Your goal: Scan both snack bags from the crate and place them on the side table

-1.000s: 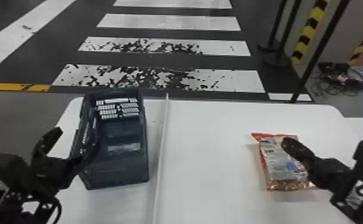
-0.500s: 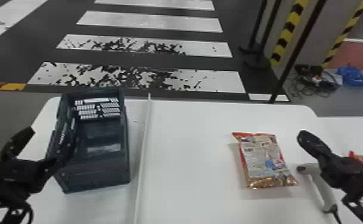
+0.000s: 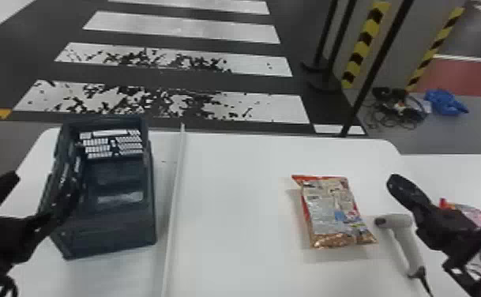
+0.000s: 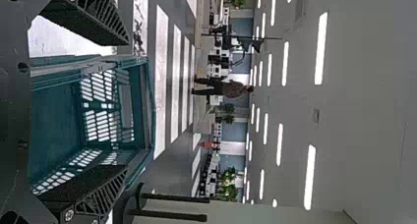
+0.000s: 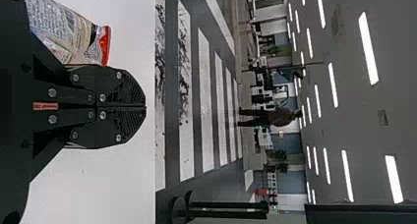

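A: If you go for the bag (image 3: 332, 211) next, where does it lie?

B: On the table (image 3: 231, 189), flat, to the left of your right gripper (image 5: 144, 107), apart from it. Right arm nearer; use that one, I judge.

A: Long axis?

B: Runs mostly away from you, slightly slanted: far end with the red edge a little to the left, near end a little to the right. You would want your fingers across the width, one on each long side.

A: State of the right gripper?

B: Clenched, tips together, nothing between them. It must open before any pick.

A: Anything in between?

B: Yes, the scanner (image 3: 409, 249), just beside the bag's near right corner. Its head is turned toward the bag, its handle trailing back toward you and rightward. A low leftward sweep could knock it. If the scan is still due, take the scanner first; I can't tell from here.

A: Further out?

B: Rightward, a red packet (image 3: 466, 211), probably the other bag, at the side table (image 3: 460, 170), partly hidden by the right arm. Leftward, the rail (image 3: 176, 189), then the crate (image 3: 113, 233). Your left gripper (image 4: 128, 106) is at the crate, fingers spread, gripping nothing.
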Robot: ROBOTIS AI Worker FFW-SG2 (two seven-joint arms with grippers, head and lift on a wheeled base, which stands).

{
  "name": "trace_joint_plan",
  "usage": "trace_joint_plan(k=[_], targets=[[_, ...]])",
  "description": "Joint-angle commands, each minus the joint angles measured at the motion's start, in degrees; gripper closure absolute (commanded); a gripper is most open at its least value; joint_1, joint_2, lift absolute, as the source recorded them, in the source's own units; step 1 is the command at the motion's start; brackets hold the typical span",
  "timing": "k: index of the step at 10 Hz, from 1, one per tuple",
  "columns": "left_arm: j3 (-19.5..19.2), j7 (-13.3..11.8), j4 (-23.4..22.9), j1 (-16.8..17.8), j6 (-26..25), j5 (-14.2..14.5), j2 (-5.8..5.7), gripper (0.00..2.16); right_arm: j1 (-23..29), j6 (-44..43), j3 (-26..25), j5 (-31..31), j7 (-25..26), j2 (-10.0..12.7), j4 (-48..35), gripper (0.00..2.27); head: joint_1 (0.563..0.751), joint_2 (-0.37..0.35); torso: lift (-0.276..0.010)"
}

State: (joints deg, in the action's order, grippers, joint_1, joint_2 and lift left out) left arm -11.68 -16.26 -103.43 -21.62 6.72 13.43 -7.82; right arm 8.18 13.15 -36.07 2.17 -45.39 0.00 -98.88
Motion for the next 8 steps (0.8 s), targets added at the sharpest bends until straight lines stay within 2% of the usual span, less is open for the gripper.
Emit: trace_joint_plan(k=[1, 3, 4, 5, 8], targets=[[-0.01, 0.0, 0.07, 0.0, 0.0, 0.02, 0.0, 0.1, 0.08, 0.0, 1.71, -0.32, -0.14, 0.05, 0.09, 1.65, 0.695, -0.123, -0.098], [-0.01, 0.0, 0.16, 0.0, 0.0, 0.1, 0.0, 0.11, -0.18, 0.0, 4.52, -1.73, -0.23, 0.05, 1.06, 1.66, 0.695, -0.096, -0.098], [-0.01, 0.0, 0.16, 0.0, 0.0, 0.1, 0.0, 0.12, -0.71, 0.0, 5.84, -2.69, -0.23, 0.05, 2.29, 1.74, 0.695, -0.08, -0.098], [0.08, 0.0, 0.25, 0.09, 0.0, 0.19, -0.09, 0.12, -1.5, 0.0, 6.98, -4.01, -0.23, 0.05, 4.22, 1.95, 0.695, -0.072, -0.098], [0.17, 0.0, 0.51, 0.17, 0.0, 0.54, -0.53, 0.13, -4.93, -1.05, 7.51, -7.35, -0.58, 0.05, 11.78, 1.95, 0.695, -0.042, -0.098]])
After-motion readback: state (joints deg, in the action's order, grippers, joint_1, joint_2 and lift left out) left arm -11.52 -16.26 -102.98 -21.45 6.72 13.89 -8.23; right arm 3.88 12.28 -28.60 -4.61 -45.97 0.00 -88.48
